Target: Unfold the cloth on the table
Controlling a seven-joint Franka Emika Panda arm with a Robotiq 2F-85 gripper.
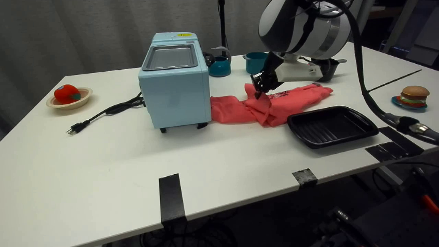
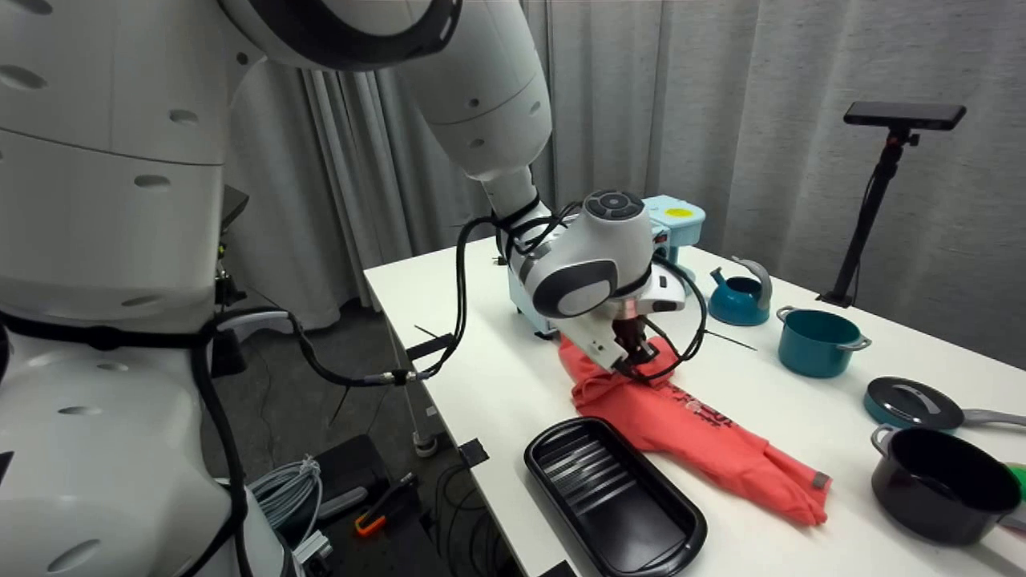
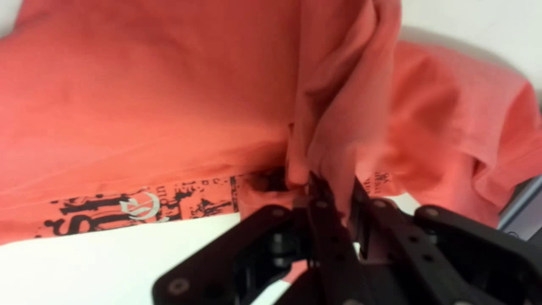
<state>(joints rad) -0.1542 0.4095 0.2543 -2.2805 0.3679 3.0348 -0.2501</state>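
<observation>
The red cloth (image 1: 295, 99) lies bunched and folded on the white table (image 1: 113, 164), with black print along part of it. It also shows in an exterior view (image 2: 721, 457). In the wrist view the cloth (image 3: 148, 97) fills much of the picture, with a lifted fold running down between the finger pads. My gripper (image 3: 334, 182) is shut on this fold of cloth. In both exterior views the gripper (image 1: 259, 90) (image 2: 637, 369) is low over the cloth's middle. The cloth's end near the blue appliance is partly hidden behind it in an exterior view.
A light blue appliance (image 1: 175, 96) stands beside the cloth at one end. A black baking pan (image 1: 332, 127) sits close to the cloth's front side. Behind are a teal kettle (image 2: 739, 300), a teal pot (image 2: 817, 344) and a black pot (image 2: 938, 489). A bowl (image 1: 56, 104) holds a toy tomato.
</observation>
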